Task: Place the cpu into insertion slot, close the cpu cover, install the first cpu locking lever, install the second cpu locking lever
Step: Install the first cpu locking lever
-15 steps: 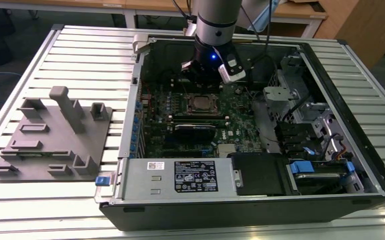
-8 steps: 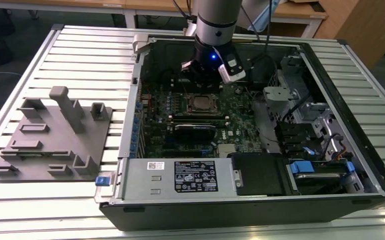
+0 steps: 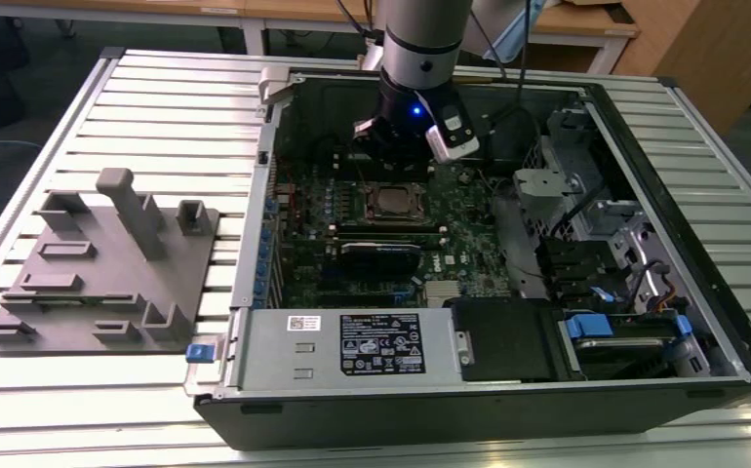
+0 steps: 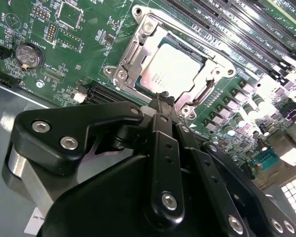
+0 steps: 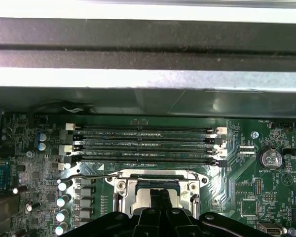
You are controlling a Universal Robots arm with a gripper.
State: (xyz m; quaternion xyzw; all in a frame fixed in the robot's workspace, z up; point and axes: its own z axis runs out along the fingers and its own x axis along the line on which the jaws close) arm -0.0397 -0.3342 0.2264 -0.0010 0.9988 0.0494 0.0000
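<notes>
The cpu (image 4: 170,74) lies flat in the insertion slot (image 4: 119,74) on the green board, its pale metal top showing through the window of the cpu cover (image 4: 148,27). The cover lies down flat over the chip. In the exterior view the same socket (image 3: 395,203) sits mid-board inside the open computer case. My gripper (image 4: 163,97) hangs just above the socket's far edge, its black fingers pressed together with nothing between them. The fingertips (image 5: 164,197) stand over the socket's back rim. A thin silver lever (image 5: 86,174) runs along one side of the socket.
Several long memory slots (image 5: 148,145) lie just beyond the socket. A grey labelled box (image 3: 349,346) and a drive cage with blue tabs (image 3: 597,327) line the case's near side. A grey fixture block (image 3: 102,263) stands on the table at the exterior view's left.
</notes>
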